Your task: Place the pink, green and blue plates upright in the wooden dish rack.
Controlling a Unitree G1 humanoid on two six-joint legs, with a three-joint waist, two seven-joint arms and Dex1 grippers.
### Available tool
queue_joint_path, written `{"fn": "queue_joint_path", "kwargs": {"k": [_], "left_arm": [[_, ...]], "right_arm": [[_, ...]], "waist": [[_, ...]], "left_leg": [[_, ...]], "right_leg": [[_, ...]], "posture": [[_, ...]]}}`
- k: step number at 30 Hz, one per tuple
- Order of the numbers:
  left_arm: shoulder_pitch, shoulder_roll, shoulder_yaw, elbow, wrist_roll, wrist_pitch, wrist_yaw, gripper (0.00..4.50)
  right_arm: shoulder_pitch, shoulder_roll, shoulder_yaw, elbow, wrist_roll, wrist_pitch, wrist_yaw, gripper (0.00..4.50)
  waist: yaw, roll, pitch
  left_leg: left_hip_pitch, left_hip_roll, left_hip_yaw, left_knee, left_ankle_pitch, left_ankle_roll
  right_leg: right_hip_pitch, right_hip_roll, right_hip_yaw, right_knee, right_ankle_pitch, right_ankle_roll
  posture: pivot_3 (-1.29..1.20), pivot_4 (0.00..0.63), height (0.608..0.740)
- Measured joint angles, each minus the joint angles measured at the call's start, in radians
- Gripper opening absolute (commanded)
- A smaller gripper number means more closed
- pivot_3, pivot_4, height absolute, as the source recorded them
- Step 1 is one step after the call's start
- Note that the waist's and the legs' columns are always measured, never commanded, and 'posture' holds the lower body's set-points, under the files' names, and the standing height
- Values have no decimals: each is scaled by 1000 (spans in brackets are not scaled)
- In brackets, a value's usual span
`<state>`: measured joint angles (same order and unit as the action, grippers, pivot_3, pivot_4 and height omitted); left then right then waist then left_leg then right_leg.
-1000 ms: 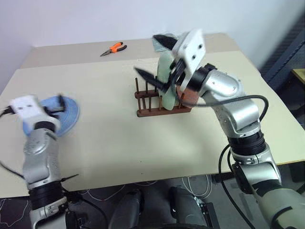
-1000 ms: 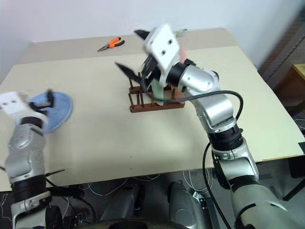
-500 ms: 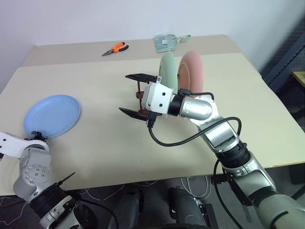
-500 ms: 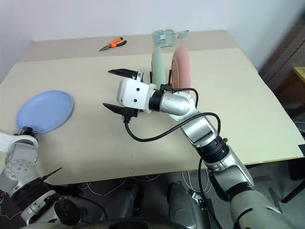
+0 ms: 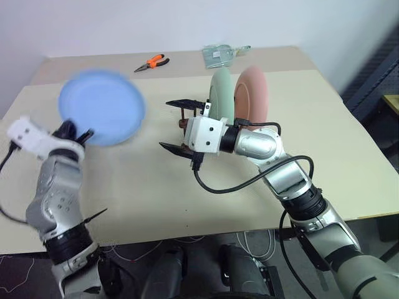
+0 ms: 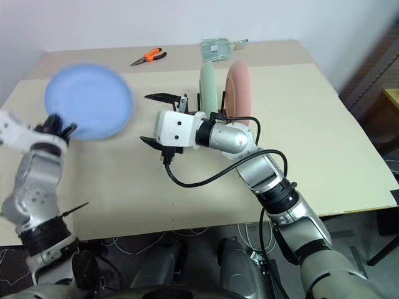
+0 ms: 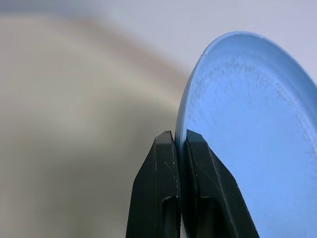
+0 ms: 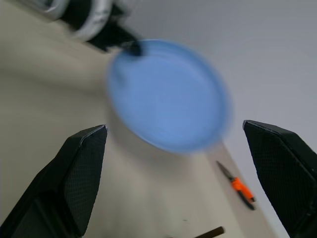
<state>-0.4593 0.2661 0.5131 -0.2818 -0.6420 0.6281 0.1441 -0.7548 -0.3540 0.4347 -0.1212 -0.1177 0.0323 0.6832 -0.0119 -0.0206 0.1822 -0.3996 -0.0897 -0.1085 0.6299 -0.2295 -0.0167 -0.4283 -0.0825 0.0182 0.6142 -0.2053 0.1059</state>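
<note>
Since 1 second ago, the blue plate [image 5: 101,107] is no longer lying flat on the table [image 5: 156,187] at the robot's left; it is now being carried in the air, and the right gripper [image 5: 179,124] has come down from above the rack to the rack's left side.

Head views: the left gripper [image 5: 76,133] is pinching the blue plate at its lower rim, with the plate's face tilted up and toward the camera. The plate is hanging well apart from the wooden dish rack [image 5: 184,124]. The green plate [image 5: 221,93] and the pink plate [image 5: 252,94] are standing upright on edge in the rack, faces pointing left and right. The right gripper is holding its fingers wide apart with nothing between them, pointing toward the blue plate.

Left wrist view: the 2 fingers [image 7: 166,198] are closing fully on the thin plate rim, with the disc rising at a slant beyond them.

Right wrist view: the blue plate [image 8: 171,94] is sitting face-on between the 2 spread fingers, not yet reached.

Risk: the rim pinch is narrow, so the plate is likely to pivot or slip during fast travel. A handover is probably intended; a mistimed release could drop it. The right arm is close to the rack and could knock the 2 standing plates.
</note>
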Motion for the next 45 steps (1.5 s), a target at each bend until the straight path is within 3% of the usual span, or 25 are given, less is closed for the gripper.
{"fn": "queue_joint_path", "kwargs": {"k": [6,7,10,15,16,20,24,27,30,32,34,36,40,45], "left_arm": [[-83,4,-147,-58,-1,44,-24,36],[-94,-1,-148,-64,-5,53,-19,3],[-122,-12,-161,-101,-27,66,-10,0],[-117,-12,-165,-117,-43,84,-9,0],[-112,-11,-164,-118,-45,85,-9,325],[-106,-32,-140,-118,-91,83,-13,1979],[-138,-49,-74,-108,-123,31,19,4079],[-173,-9,-25,-88,-94,-42,46,4079],[-150,130,2,-1,49,-121,53,4079],[-56,228,11,53,167,-191,29,4079],[75,263,-2,95,261,-247,-13,4079],[198,265,-86,124,351,-296,-68,4079],[356,223,-286,123,461,-426,-195,4079],[433,141,-427,116,500,-507,-292,4079]], "right_arm": [[-68,26,15,149,-130,-95,-52,4500],[-88,39,21,188,-156,-105,-69,4241],[-119,65,32,273,-219,-124,-108,3166],[-120,76,34,320,-267,-150,-128,532],[-120,78,35,320,-275,-152,-127,25],[-120,81,47,325,-312,-174,-141,0],[-118,87,47,326,-334,-184,-160,0],[-117,97,47,325,-339,-190,-170,0],[-93,126,16,312,-294,-195,-187,0],[-58,180,-57,265,-166,-154,-178,0],[-13,282,-165,157,63,-31,-155,0],[11,358,-229,40,267,111,-137,0],[65,435,-284,-84,523,349,-161,0],[102,461,-345,-101,655,506,-251,0]], "waist": [[-10,0,0],[-10,0,1],[-5,0,1],[-2,0,1],[-2,0,1],[-4,0,1],[-4,-1,1],[-5,-1,1],[-10,-1,1],[-11,0,1],[-8,0,1],[4,-1,1],[7,-2,0],[-4,-1,1]], "left_leg": [[3,2,1,-3,1,-2],[3,2,1,-3,1,-3],[3,2,1,-3,1,-3],[3,1,1,-3,2,-4],[3,1,1,-3,2,-4],[3,1,0,-3,2,-4],[3,2,0,-3,2,-5],[3,1,1,-3,4,-9],[4,2,1,-5,5,-9],[6,2,2,-9,5,-9],[7,2,1,-13,3,-5],[7,2,-1,-13,3,-5],[7,1,-2,-13,2,-5],[7,3,-1,-15,3,-5]], "right_leg": [[-1,2,2,1,0,0],[-1,3,2,1,1,-1],[-1,2,2,1,1,-1],[0,2,2,1,1,-1],[0,2,2,1,1,-1],[0,2,2,1,1,-1],[0,2,1,1,1,-1],[0,2,2,1,1,-1],[-1,3,2,1,1,-2],[-1,3,4,1,1,-2],[-1,3,4,1,1,-2],[-1,2,2,0,1,-2],[1,0,2,-2,0,-6],[-3,1,2,0,0,-7]], "posture": [[0,150,739],[0,150,739],[0,150,739],[0,150,739],[0,150,739],[0,150,739],[0,150,739],[0,150,739],[0,150,739],[0,150,739],[0,150,739],[0,150,739],[0,150,739],[0,150,739]]}}
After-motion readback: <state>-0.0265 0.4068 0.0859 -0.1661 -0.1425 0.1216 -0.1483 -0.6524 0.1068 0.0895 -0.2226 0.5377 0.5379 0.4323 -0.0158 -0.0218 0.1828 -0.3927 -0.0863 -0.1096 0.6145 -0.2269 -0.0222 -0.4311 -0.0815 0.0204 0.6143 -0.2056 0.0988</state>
